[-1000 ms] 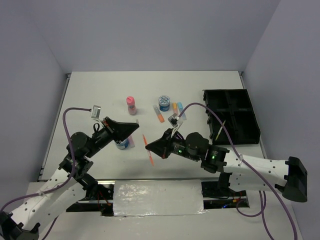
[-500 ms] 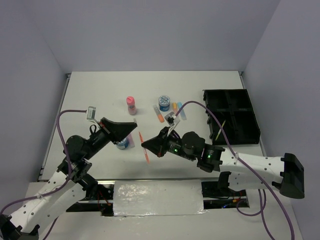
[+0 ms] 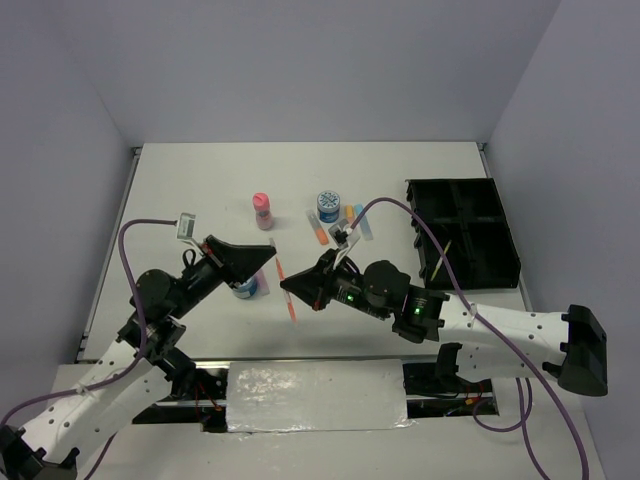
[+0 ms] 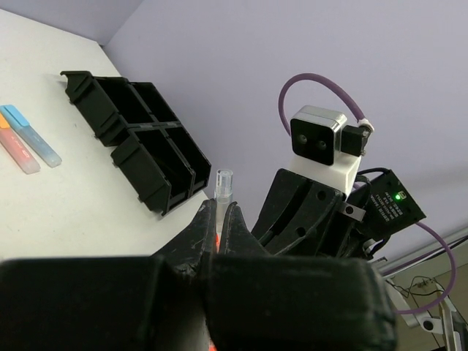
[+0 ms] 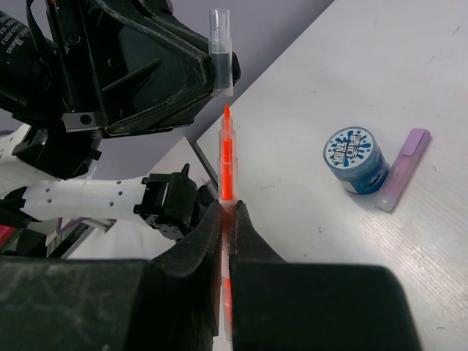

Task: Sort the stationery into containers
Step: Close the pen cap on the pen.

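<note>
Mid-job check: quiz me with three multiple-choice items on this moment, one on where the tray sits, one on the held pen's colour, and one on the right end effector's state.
1. In the top view, the black organiser tray sits:
A) at the right side of the table
B) at its left side
C) between the arm bases

2. The pen in the right end effector is:
A) green
B) orange
C) black

3. The right end effector is:
A) open above the tray
B) open, resting on the table
C) shut on the pen

Answers:
1 A, the tray lies along the right edge.
2 B, the right wrist view shows the pen bright orange.
3 C, the fingers are clamped on the pen's shaft, holding it off the table.
</note>
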Controlling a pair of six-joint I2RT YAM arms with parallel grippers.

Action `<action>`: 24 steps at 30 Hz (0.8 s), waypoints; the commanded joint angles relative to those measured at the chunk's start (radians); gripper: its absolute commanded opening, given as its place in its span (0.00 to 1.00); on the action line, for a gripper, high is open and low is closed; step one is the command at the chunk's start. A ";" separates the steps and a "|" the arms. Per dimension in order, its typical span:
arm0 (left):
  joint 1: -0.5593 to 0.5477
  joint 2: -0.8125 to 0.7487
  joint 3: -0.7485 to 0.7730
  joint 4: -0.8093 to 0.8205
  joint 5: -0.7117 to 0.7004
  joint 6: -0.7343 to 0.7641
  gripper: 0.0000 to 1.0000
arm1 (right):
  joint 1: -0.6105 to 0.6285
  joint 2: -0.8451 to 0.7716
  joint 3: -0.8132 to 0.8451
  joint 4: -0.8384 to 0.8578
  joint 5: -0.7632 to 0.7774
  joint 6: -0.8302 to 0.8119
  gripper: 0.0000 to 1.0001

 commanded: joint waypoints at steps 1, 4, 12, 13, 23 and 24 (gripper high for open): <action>-0.004 0.006 -0.008 0.075 -0.002 -0.011 0.00 | 0.007 0.004 0.049 0.043 0.018 -0.017 0.00; -0.004 0.013 -0.006 0.080 0.004 -0.013 0.00 | 0.007 -0.001 0.049 0.041 0.032 -0.017 0.00; -0.004 0.006 -0.015 0.081 0.003 -0.011 0.00 | 0.007 -0.002 0.072 0.014 0.046 -0.029 0.00; -0.004 0.006 -0.017 0.084 0.006 -0.014 0.00 | 0.007 -0.001 0.072 0.009 0.062 -0.028 0.00; -0.006 0.025 -0.023 0.120 0.044 -0.022 0.00 | 0.006 0.022 0.123 -0.023 0.090 -0.066 0.00; -0.006 0.022 -0.023 0.115 0.046 -0.018 0.00 | 0.004 0.022 0.123 -0.025 0.092 -0.068 0.00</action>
